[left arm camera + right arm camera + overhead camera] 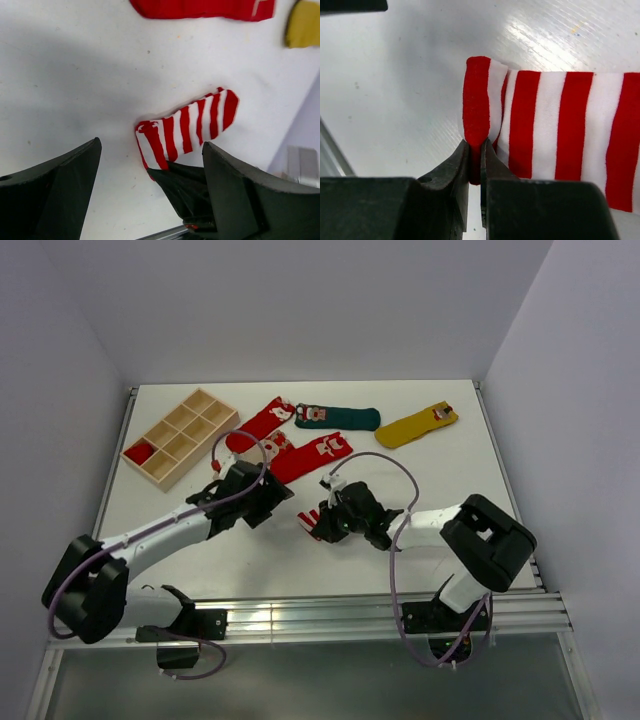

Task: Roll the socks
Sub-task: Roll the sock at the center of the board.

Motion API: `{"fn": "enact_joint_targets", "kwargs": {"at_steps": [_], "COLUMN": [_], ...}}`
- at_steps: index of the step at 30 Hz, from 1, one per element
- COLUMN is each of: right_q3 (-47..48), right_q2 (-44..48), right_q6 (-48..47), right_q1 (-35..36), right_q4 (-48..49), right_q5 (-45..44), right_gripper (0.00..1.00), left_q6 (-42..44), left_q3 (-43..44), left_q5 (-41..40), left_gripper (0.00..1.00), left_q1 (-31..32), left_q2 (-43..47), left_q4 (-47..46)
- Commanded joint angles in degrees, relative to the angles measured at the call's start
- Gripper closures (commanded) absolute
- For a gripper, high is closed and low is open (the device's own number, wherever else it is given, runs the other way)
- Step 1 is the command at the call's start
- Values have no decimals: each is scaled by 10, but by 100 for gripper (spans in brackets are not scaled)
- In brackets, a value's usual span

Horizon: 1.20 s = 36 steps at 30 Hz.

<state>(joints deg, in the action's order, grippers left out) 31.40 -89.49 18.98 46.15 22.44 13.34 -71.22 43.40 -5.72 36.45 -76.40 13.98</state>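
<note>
At the striped sock point(312, 523), near side of table: it lies flat, red and white bands showing, with one end doubled over on itself. That looks like the first turn of a roll.

Right gripper point(475, 150): clamped on that doubled end, jaws nearly together, only a thin edge of fabric between them.

Left gripper point(150, 147): jaws wide apart, hanging over the same end of the striped sock and holding nothing. It does not touch the fabric.

Beyond the striped sock, well apart from it, are two red socks point(312, 455), a dark green sock point(340, 418) and a yellow sock point(418, 426), all flat and unrolled. A wooden tray point(143, 469) sits beyond it and to the left.

Risks as judged:
- The pinch is shallow. A pull or twist could slide the fold out of the right jaws and let it spring flat.
- With nothing pinning the free length, the sock may drag across the smooth tabletop instead of turning over.
- Both grippers crowd one end of the striped sock. A reach by either could knock the other or trap the wrong layer.
- A loose first turn would give a slack roll that opens on release.
</note>
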Motion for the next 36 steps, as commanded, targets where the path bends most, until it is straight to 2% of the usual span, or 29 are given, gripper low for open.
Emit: {"fn": "enact_joint_targets", "kwargs": {"at_steps": [1, 7, 13, 20, 31, 36], "right_q3": [-24, -72, -111, -131, -136, -138], "right_q2": [1, -46, -89, -126, -166, -173], "right_q6": [54, 178, 259, 308, 329, 330], "right_q1": [-39, -122, -162, -191, -219, -226], "right_q4": [47, 180, 265, 297, 278, 278], "right_q5": [109, 228, 256, 266, 259, 259], "right_gripper": [100, 100, 100, 100, 100, 100], "left_q6": [-51, -60, -74, -66, -74, -69], "left_q3": [-60, -104, -111, -82, -43, -26], "left_q5": [-17, 27, 52, 62, 72, 74], "left_gripper": [13, 17, 20, 24, 27, 35], "left_q1": [0, 6, 41, 71, 83, 85], "left_q2": [58, 62, 14, -53, -132, -161], "left_q4": [-115, -172, -218, -219, -231, -224]}}
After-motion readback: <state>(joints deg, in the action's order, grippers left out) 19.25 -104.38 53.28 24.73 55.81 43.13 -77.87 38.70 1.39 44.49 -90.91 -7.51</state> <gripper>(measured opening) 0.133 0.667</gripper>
